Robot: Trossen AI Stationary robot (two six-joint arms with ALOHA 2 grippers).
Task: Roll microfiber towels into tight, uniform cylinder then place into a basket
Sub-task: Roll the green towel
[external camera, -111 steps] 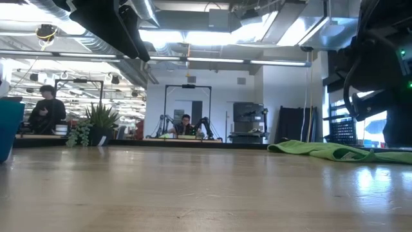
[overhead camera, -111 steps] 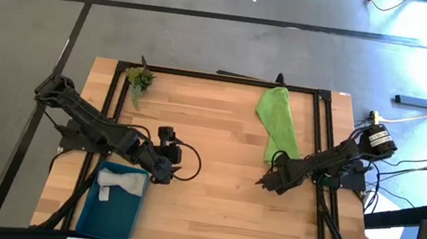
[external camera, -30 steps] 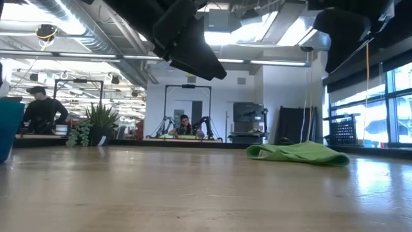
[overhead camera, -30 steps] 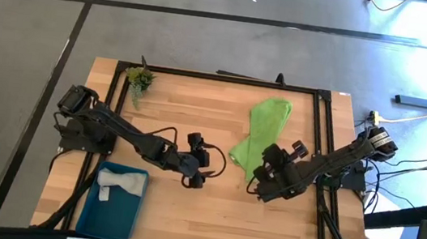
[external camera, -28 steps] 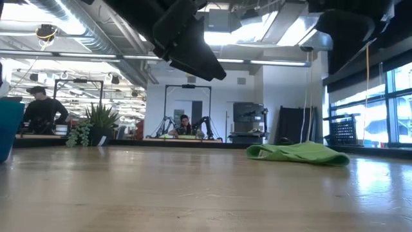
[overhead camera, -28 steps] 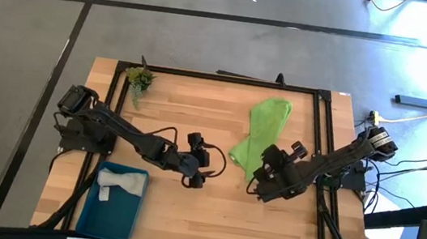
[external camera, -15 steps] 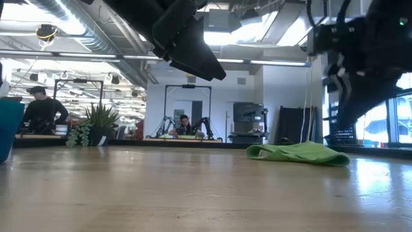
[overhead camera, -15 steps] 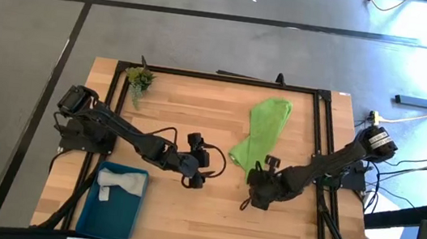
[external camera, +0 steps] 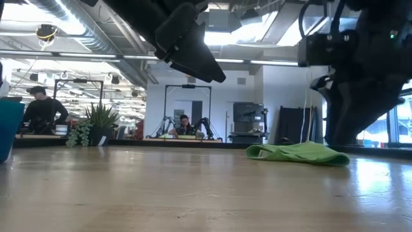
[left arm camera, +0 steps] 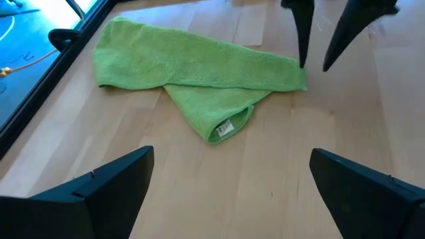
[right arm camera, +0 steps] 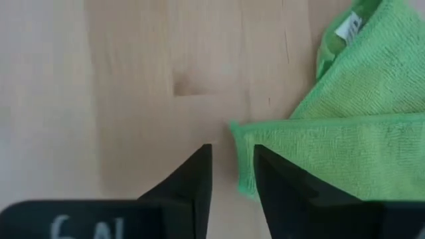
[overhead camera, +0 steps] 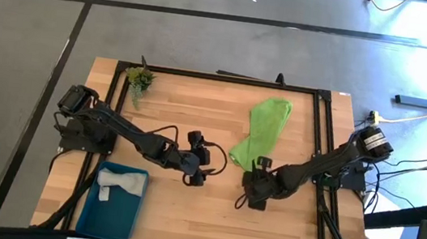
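1. Counting up: two towels, one basket (overhead camera: 90,217), two arms, one small plant sprig (overhead camera: 139,79).
2. The green towel (overhead camera: 261,131) lies folded on the right half of the table (overhead camera: 184,222), a white tag showing on its lower flap; its weave looks nubby and soft.
3. The pale towel (overhead camera: 118,181) sits bunched inside the basket, a teal rectangular tray at the near left corner of the table.
4. The right gripper (right arm camera: 232,174) is down at the towel's near corner, fingers a narrow gap apart, the towel's edge just beside one finger; nothing is held.
5. The left gripper (left arm camera: 226,176) hovers over the middle of the table, fingers spread wide and empty, facing the green towel.
6. The tabletop is light wood planks with a black metal frame along its edges; grey floor surrounds it.
7. Across the room in the low view: ceiling strip lights, a potted plant (external camera: 98,122), and two people at distant benches.
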